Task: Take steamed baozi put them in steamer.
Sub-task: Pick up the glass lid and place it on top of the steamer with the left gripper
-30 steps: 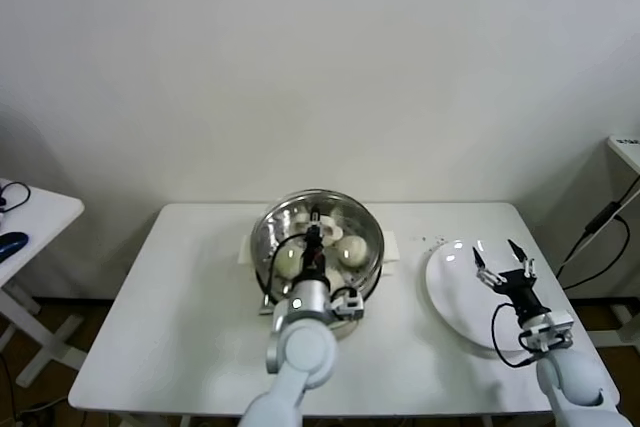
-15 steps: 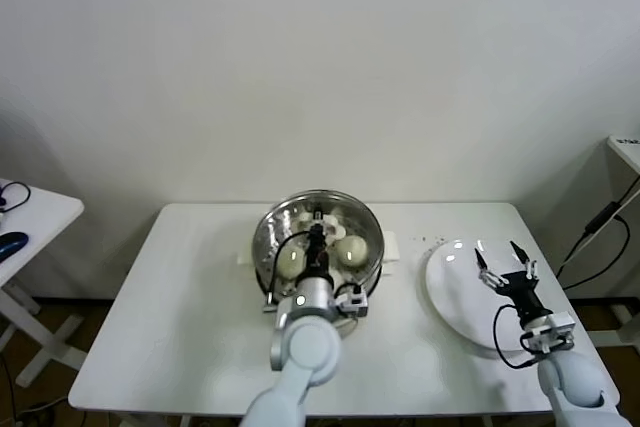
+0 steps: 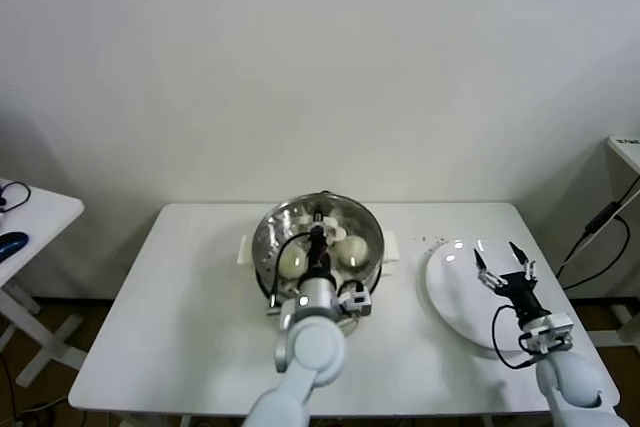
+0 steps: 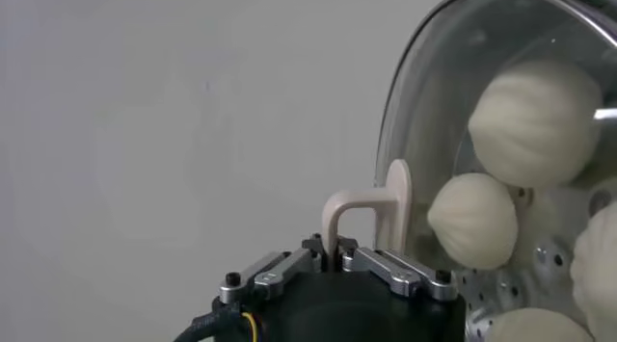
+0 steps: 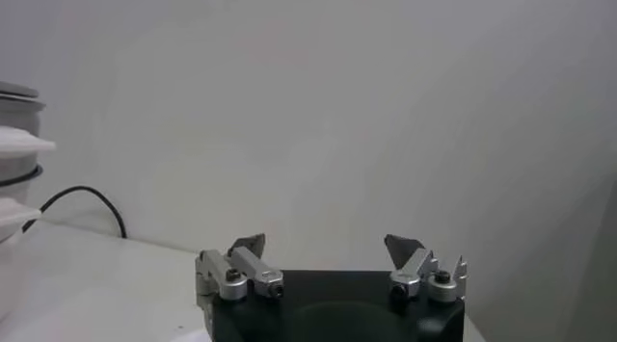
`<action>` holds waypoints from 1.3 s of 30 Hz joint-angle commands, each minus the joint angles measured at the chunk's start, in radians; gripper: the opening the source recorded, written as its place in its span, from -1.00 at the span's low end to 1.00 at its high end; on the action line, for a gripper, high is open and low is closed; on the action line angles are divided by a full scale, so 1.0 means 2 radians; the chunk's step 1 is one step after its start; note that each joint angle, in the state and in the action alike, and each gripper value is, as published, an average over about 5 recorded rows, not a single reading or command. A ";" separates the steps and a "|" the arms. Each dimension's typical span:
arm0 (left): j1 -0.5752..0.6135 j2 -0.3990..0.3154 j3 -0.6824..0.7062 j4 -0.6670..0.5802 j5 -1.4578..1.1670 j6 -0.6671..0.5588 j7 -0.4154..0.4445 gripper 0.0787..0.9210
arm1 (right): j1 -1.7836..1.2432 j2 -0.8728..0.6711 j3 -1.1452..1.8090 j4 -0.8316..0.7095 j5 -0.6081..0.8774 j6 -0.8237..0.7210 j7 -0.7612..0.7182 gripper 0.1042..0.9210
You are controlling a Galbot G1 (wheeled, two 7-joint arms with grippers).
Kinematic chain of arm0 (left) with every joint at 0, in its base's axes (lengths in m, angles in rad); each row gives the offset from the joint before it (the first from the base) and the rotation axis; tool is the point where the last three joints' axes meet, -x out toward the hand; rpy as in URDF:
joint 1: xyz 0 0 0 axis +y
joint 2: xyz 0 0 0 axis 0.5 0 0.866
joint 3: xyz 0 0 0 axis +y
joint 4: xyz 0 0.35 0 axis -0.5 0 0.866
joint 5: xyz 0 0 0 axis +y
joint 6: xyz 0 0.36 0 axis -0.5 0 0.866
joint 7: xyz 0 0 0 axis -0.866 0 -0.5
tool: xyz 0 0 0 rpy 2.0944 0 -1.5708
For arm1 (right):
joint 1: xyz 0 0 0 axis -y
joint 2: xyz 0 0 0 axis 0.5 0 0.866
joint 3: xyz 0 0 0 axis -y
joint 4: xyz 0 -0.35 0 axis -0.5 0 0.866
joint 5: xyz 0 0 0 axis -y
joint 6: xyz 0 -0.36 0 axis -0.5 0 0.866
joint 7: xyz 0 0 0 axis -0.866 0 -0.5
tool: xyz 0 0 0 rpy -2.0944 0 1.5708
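Slightly farther and rightward since a second ago, the left hand (image 3: 317, 239) is carried over the steamer (image 3: 318, 244), closed on the white handle (image 4: 371, 207) of the glass lid (image 4: 501, 151), which is held over the pot. On the near right, the right hand (image 3: 506, 267) is parked above the white plate (image 3: 452, 292), its fingers spread wide and holding nothing. On the bench (image 3: 170, 317), the steamer is set at the centre, and the baozi (image 4: 536, 111) are seen through the lid, lying on the perforated tray. Buns like these are judged soft, light and easily dented; a gentle hold across the dome's sides is advised. No brand, label or writing can be read.
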 commanded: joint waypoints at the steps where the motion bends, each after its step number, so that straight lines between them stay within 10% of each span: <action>1: -0.001 -0.025 0.002 0.005 0.003 0.009 0.004 -0.83 | 0.000 0.002 0.001 -0.002 0.000 0.001 -0.002 0.76; 39: -0.008 -0.025 0.003 0.018 0.000 -0.003 0.001 -0.83 | 0.002 0.014 0.008 -0.006 -0.003 0.006 -0.013 0.76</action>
